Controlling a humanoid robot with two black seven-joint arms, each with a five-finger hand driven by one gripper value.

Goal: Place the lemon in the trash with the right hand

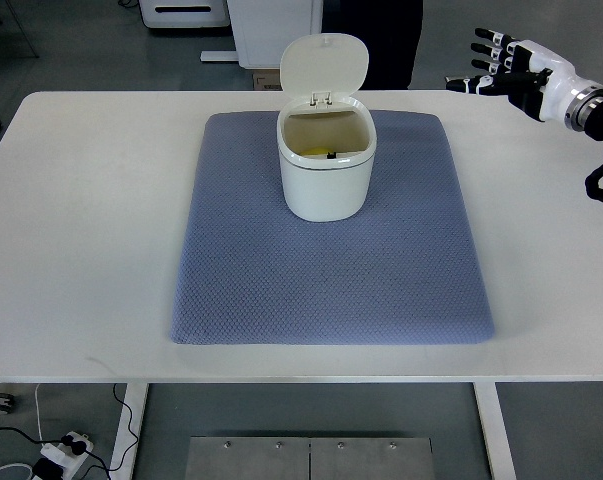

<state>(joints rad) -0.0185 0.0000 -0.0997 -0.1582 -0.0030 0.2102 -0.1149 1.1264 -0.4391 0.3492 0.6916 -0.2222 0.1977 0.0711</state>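
Well left of the fingers, on the blue mat (331,280), stands the white trash bin (326,170), lid up; a sliver of yellow lemon (316,153) shows inside. Farther right, the right hand (511,72) hovers, fingers spread, holding nothing.

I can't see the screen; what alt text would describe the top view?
A small cream plastic trash bin with its flip lid open stands on a blue-grey quilted mat on a white table, something yellow just visible inside. The robot's right hand, fingers spread and empty, hovers over the table's far right corner.
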